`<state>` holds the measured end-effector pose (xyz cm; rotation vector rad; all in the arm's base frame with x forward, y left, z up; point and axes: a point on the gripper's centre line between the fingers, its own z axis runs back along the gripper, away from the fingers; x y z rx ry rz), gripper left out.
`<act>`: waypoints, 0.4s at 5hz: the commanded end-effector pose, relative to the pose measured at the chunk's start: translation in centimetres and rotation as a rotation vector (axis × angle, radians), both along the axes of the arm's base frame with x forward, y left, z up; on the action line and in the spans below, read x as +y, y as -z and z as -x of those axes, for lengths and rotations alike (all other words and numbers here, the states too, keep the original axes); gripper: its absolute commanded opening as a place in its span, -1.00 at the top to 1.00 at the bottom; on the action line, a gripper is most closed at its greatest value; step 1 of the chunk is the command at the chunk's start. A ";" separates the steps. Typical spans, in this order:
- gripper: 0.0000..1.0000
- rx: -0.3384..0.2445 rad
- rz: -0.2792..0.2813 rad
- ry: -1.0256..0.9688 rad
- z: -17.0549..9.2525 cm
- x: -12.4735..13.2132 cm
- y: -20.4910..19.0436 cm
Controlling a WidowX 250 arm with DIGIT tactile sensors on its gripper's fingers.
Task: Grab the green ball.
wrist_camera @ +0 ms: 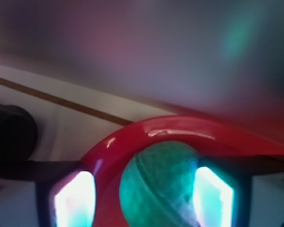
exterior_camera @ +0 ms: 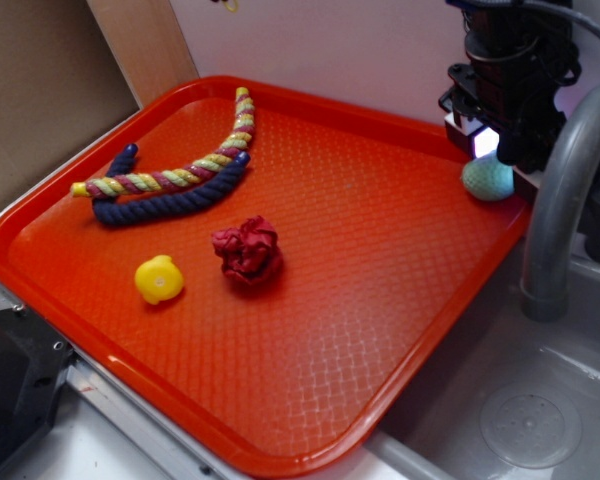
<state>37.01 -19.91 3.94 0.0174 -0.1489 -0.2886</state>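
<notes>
Green ball [exterior_camera: 488,179], tray [exterior_camera: 310,330] corner, under tool [exterior_camera: 490,145]

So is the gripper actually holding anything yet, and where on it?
Not yet. The gripper straddles the green ball, one finger on each side, at the tray's far corner, but is still open.

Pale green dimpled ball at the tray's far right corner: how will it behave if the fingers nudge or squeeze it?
The pale green dimpled ball is round, so a nudge would probably roll it. The red plastic tray's raised rim curves right behind it and should stop it. Its textured surface likely grips well between the gripper fingers flanking it.
</notes>
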 end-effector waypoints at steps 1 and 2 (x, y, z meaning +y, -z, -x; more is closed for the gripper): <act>1.00 -0.055 -0.028 -0.007 4.6 4.1 -3.4; 1.00 -0.127 0.023 -0.055 7.6 7.2 -7.2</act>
